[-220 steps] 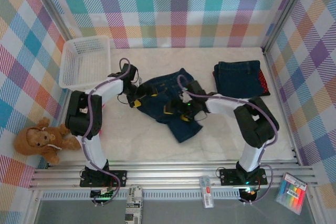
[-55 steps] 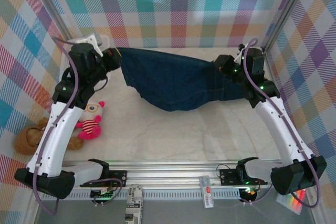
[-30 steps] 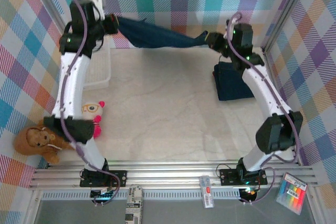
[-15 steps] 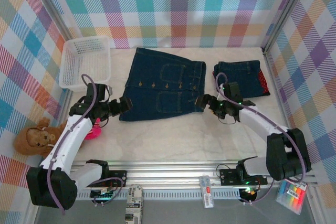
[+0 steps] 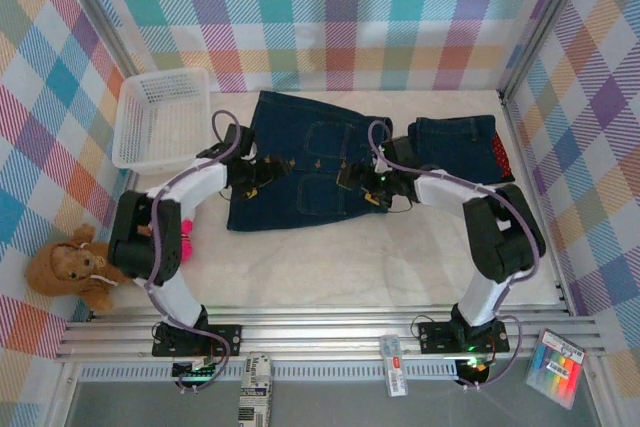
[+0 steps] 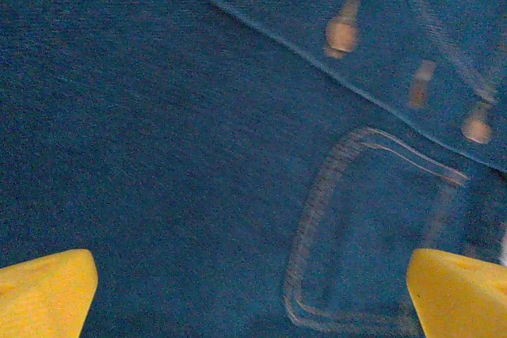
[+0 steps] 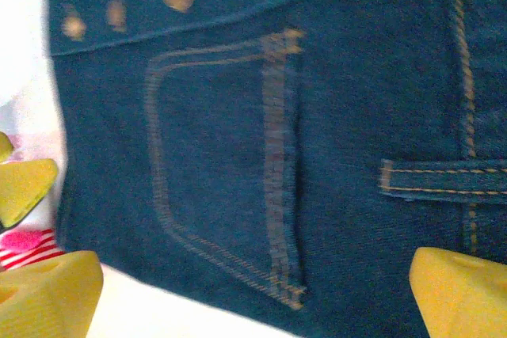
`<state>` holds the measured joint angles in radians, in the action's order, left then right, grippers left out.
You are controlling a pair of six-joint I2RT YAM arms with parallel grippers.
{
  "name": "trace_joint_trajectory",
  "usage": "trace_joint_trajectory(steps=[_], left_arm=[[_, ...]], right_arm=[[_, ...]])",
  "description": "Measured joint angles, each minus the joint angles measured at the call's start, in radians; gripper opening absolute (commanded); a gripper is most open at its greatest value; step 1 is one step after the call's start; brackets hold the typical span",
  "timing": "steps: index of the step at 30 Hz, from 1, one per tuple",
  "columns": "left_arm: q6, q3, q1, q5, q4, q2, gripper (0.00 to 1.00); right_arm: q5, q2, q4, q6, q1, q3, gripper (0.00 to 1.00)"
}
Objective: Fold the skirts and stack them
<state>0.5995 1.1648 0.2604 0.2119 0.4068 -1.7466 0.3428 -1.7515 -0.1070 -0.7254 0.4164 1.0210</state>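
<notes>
The dark denim skirt (image 5: 310,162) lies spread flat, buttons and pockets up, at the middle of the desk (image 5: 330,267), just left of a folded denim skirt (image 5: 455,142) with a red dotted skirt (image 5: 504,159) showing at its right edge. The left pincer (image 5: 262,171) is low over its left half and the right pincer (image 5: 362,183) over its right half, each with jaws wide apart and holding nothing. Denim is soft yet fairly heavy and keeps a crease, so I judge it best pinched at the hem corners or stitched waistband, not on the flat middle.

Top cam overhead; wrist cams close over denim skirt (image 5: 305,187).
</notes>
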Motion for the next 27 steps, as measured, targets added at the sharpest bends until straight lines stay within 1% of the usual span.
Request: trace_joint_trajectory(steps=[2,5,8,12,14,16,19,23,24,27], left_arm=[[0.025,-0.004,0.0,-0.022,0.001,-0.048,1.0],[0.058,-0.058,0.0,-0.048,-0.013,-0.055,1.0],[0.097,-0.138,0.0,-0.053,-0.067,0.004,1.0],[0.162,-0.291,0.0,-0.029,-0.142,0.119,1.0],[0.19,-0.342,0.0,-0.019,-0.148,0.172,1.0],[0.21,-0.37,0.0,-0.021,-0.119,0.218,1.0],[0.224,-0.373,0.0,-0.052,-0.032,0.278,1.0],[0.245,-0.349,-0.001,-0.119,0.067,0.404,1.0],[0.253,-0.342,-0.001,-0.139,0.086,0.438,1.0],[0.288,-0.329,-0.006,-0.192,0.139,0.515,1.0]], right_arm=[[-0.026,-0.027,-0.006,-0.04,-0.001,-0.013,0.99],[-0.06,-0.007,0.012,-0.089,-0.002,-0.042,0.99],[-0.079,0.035,0.032,-0.128,-0.001,-0.096,0.99],[-0.082,0.095,0.069,-0.167,0.003,-0.174,0.99],[-0.082,0.134,0.081,-0.185,0.007,-0.217,0.99],[-0.085,0.178,0.082,-0.204,0.01,-0.258,0.99],[-0.117,0.243,0.053,-0.228,0.01,-0.295,0.99],[-0.232,0.386,-0.025,-0.288,0.009,-0.346,1.0],[-0.258,0.424,-0.04,-0.3,0.009,-0.362,0.97],[-0.303,0.488,-0.09,-0.321,0.008,-0.394,0.86]])
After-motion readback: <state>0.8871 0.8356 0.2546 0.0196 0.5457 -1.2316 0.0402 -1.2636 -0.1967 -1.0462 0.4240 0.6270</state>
